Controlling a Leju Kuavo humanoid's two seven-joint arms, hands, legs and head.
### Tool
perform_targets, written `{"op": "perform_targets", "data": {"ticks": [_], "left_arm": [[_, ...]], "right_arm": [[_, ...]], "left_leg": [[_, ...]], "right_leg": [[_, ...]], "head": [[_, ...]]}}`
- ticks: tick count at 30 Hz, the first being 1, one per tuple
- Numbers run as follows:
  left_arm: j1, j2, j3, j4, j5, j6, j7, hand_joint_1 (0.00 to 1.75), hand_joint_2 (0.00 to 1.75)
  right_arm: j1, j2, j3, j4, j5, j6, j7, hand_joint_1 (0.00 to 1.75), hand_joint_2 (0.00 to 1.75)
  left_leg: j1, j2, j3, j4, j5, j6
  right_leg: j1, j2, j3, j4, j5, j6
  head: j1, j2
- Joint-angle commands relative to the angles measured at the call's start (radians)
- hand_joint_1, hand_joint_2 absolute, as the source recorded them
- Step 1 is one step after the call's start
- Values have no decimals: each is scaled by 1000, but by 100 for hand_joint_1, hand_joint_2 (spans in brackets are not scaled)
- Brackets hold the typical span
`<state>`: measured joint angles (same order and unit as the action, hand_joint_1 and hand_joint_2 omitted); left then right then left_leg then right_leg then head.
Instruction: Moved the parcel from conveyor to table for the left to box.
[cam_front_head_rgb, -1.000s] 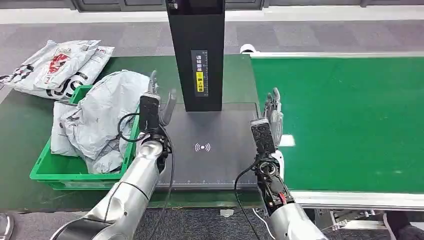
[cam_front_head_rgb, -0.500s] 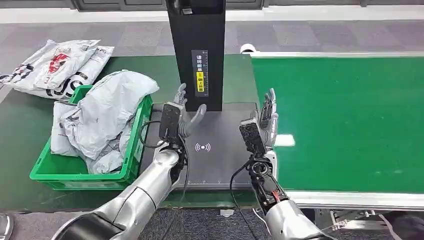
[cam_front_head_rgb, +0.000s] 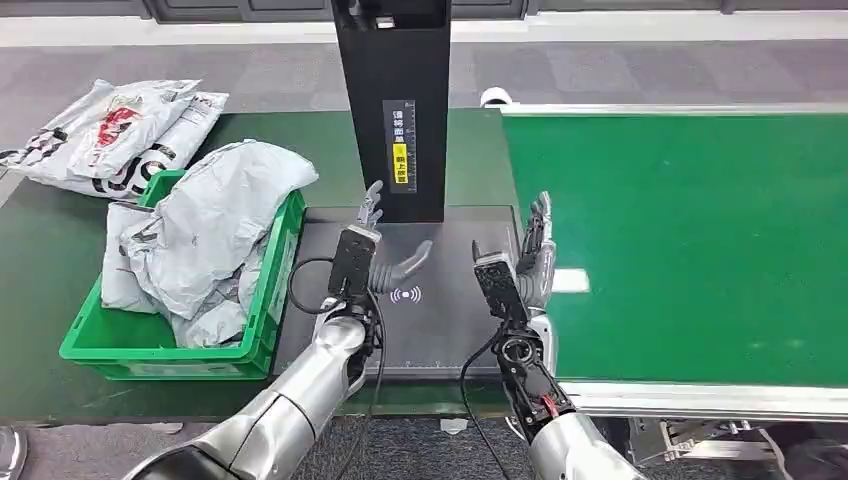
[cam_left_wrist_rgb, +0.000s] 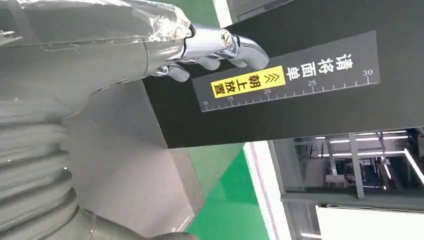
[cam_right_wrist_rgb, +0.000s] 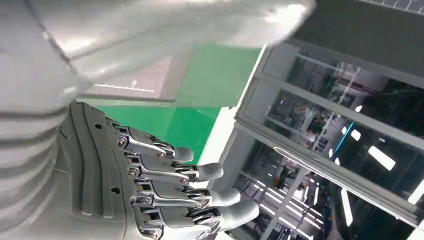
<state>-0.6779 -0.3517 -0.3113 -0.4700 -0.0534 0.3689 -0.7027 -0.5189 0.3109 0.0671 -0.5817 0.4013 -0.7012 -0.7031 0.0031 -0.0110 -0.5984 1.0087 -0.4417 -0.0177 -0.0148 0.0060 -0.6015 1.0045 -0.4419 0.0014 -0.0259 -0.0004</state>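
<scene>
Both hands empty, fingers spread apart. Left hand (cam_front_head_rgb: 372, 250) hovers over the black scan pad (cam_front_head_rgb: 440, 330) on the tabletop (cam_front_head_rgb: 40, 260), just in front of the black scanner post (cam_front_head_rgb: 392, 100), thumb sticking out sideways. Right hand (cam_front_head_rgb: 522, 260) upright at the pad's right edge, beside the green conveyor (cam_front_head_rgb: 700, 240). Left wrist view shows the fingers (cam_left_wrist_rgb: 220, 47) near the post's yellow label; right wrist view shows the right hand (cam_right_wrist_rgb: 165, 195) with fingers straight, holding nothing.

Parcels: grey bags (cam_front_head_rgb: 205, 240) piled in the green crate (cam_front_head_rgb: 150, 355) at left, more white bags (cam_front_head_rgb: 110, 130) on the tabletop behind the crate. No parcel on the visible part of the belt or on the pad.

Step, as a guess: between cycles, before the next parcel. Next move likely needs the left hand to reach left over the crate, grip a parcel, set it on the pad; the right then takes it to the belt. Soft bags will sag, so grip mid-body.
</scene>
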Motion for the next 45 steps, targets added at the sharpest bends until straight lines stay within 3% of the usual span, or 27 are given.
{"op": "perform_targets", "data": {"ticks": [1,6,15,22,30,38,45], "left_arm": [[45,3,-127,-62,-26,105,5,0,175],[98,3,-207,-130,30,114,5,0,175],[98,3,-223,-128,-2,124,5,0,175],[166,3,-231,-149,148,-58,5,0,175],[208,3,-260,-146,137,-57,5,0,175],[241,3,-238,-231,66,-51,5,0,175],[258,3,-167,-243,104,-144,5,0,175]], "right_arm": [[59,-33,74,-58,-41,3,5,0,175],[136,-62,172,-176,-131,3,5,0,175],[144,-59,152,-197,-99,3,5,0,175],[240,-7,78,-288,4,3,5,0,175],[244,-25,80,-236,-95,3,5,0,175],[278,25,-110,-286,141,3,5,0,175],[264,38,-152,-278,204,3,5,0,175]], "left_leg": [[0,-1,2,-1,0,0],[1,-1,3,-2,-1,1],[1,0,1,-1,-1,1],[1,-1,2,-2,-1,1],[0,0,3,-3,-2,1],[0,-1,2,-2,-2,1],[0,1,2,-2,-2,1]], "right_leg": [[0,-2,2,-1,0,0],[1,-2,4,-3,-1,0],[1,-2,2,-2,0,0],[1,-3,3,-3,-1,-1],[0,-2,4,-3,-2,0],[0,-3,2,-2,-2,0],[0,-1,2,-2,-2,0]], "head": [[0,0],[0,0],[0,0],[0,0],[0,0],[0,0],[0,0]]}}
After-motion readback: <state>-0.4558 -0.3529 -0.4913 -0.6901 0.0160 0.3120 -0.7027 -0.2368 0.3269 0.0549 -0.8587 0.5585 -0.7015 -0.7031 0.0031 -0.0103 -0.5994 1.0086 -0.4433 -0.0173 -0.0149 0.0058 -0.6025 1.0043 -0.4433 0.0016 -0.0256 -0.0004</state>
